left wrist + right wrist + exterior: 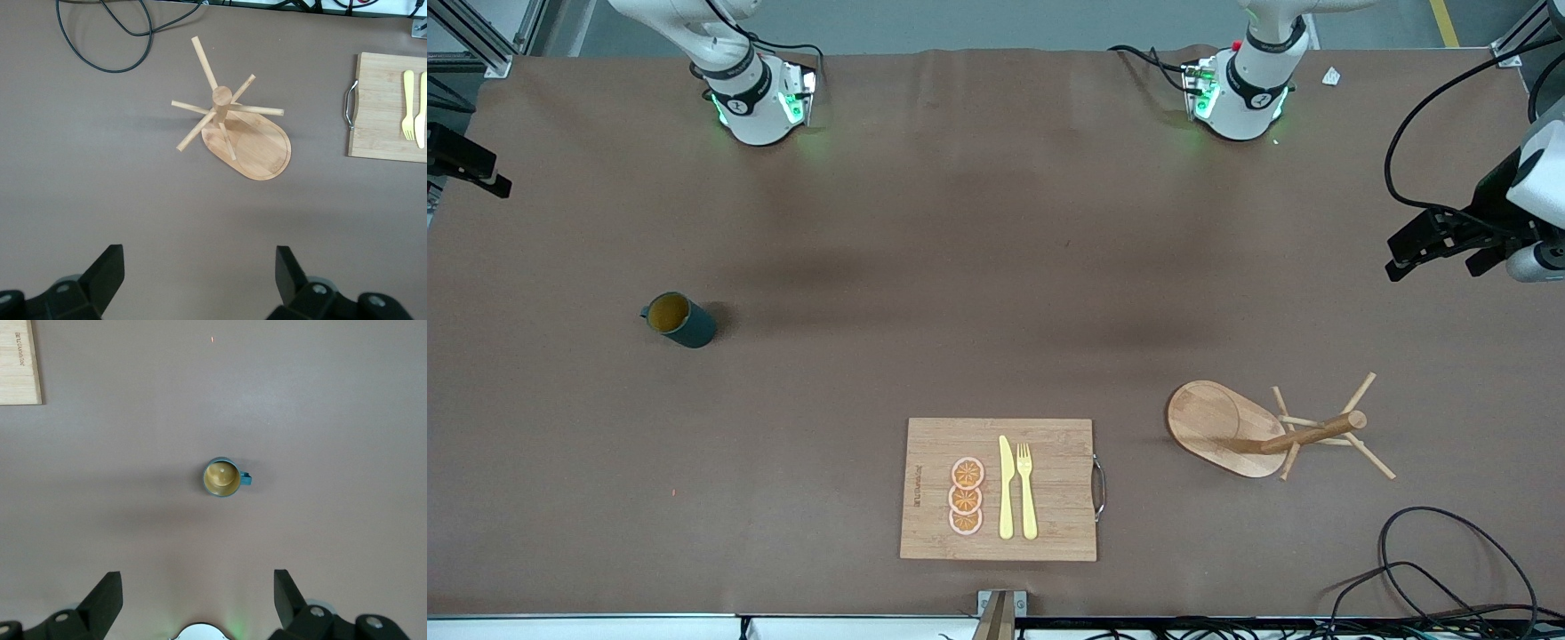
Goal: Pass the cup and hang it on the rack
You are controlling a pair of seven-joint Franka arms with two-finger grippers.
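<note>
Cup [679,319] standing alone, rack [1223,427] apart, cutting board [1000,489] between them

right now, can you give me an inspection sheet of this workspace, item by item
surface: brown table, bare between the items
cup: cup upright toward the right arm's end, mouth up, yellow inside, untouched
rack: rack upright toward the left arm's end, pegs bare
clutter: cutting board near the front edge, carrying orange slices, a yellow knife and a yellow fork
grippers: left gripper open, high over the table near the rack; right gripper open, high over the table near the cup; both hold nothing
cables: black cable looped on the table near the rack
surroundings: white scrap beside the left arm's base
</note>
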